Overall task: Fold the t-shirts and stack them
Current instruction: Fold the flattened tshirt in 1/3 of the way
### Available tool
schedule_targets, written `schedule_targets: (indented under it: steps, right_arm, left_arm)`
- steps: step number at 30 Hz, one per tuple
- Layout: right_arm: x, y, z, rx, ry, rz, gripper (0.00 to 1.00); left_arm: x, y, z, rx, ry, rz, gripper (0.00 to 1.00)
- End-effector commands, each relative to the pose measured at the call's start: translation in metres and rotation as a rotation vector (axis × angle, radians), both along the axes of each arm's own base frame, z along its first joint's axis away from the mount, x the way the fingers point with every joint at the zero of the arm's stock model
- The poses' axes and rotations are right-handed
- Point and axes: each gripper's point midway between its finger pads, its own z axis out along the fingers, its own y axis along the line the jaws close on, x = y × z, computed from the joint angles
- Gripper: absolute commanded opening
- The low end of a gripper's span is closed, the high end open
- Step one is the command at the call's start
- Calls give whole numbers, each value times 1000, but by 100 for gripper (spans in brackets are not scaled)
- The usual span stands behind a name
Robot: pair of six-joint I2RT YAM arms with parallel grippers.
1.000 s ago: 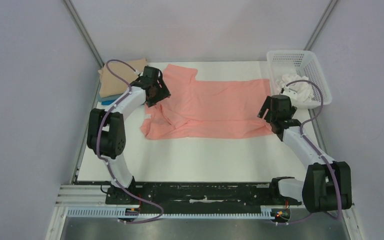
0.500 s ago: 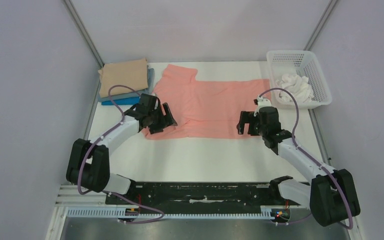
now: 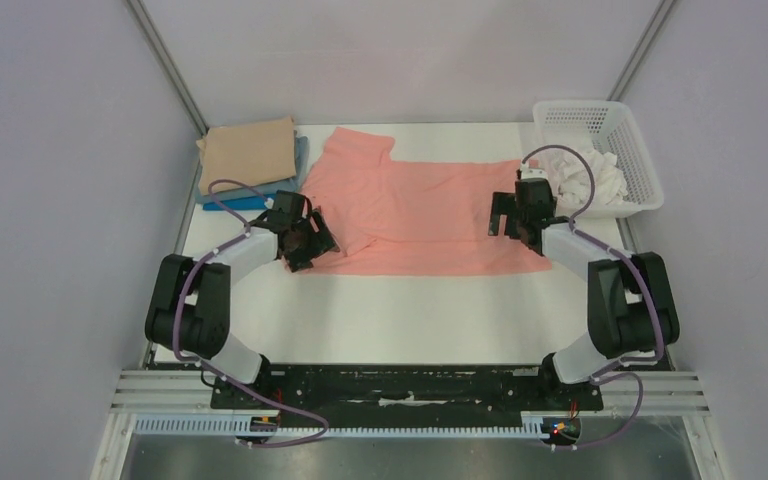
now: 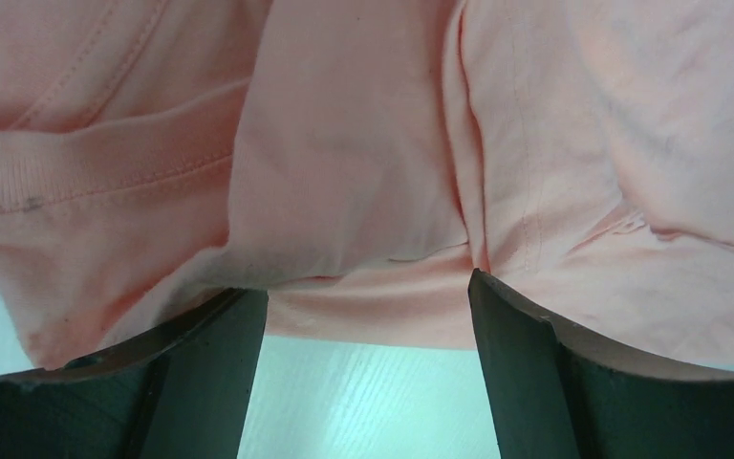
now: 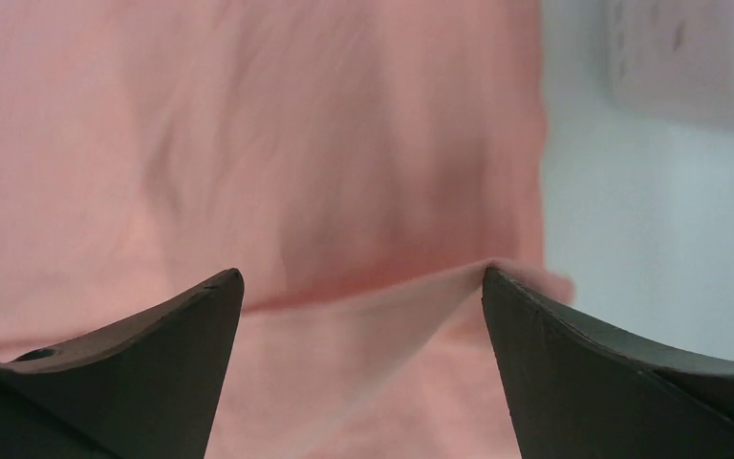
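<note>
The salmon-pink t-shirt (image 3: pixel 420 210) lies spread across the middle of the table, with its left part bunched. It fills the left wrist view (image 4: pixel 363 143) and the right wrist view (image 5: pixel 248 143). My left gripper (image 3: pixel 312 243) is open at the shirt's near-left edge. In its own view (image 4: pixel 368 296) bare table shows between the fingers, and the shirt's hem lies just ahead of them. My right gripper (image 3: pixel 506 216) is open over the shirt's right end; in its view (image 5: pixel 363 282) a raised fold of cloth lies between the fingers. The folded tan t-shirt (image 3: pixel 250 155) lies on the grey-blue one (image 3: pixel 303 155) and the bright blue one (image 3: pixel 235 203).
A white mesh basket (image 3: pixel 575 113) holding white cloth stands at the back right, close behind my right gripper. The folded stack sits at the back left against the grey wall (image 3: pixel 60 200). The black rail (image 3: pixel 400 385) runs along the near edge.
My left gripper has come forward from the back left to the shirt's near-left edge. My right gripper swung towards the middle, then back to the shirt's right end. The shirt's near edge now lies straighter.
</note>
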Motion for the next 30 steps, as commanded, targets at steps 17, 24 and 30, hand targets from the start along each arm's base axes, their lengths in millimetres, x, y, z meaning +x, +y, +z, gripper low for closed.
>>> schedule_targets:
  steps: [17, 24, 30]
  right_arm:
    - [-18, 64, 43, 135, -163, 215, 98]
    - [-45, 94, 2, 234, -88, 311, 98]
    - [-78, 62, -43, 160, 65, 160, 98]
  left_arm:
    - [27, -8, 63, -144, -181, 5, 84]
    - [45, -18, 26, -170, -100, 5, 84]
    - [23, -11, -18, -123, 51, 34, 84]
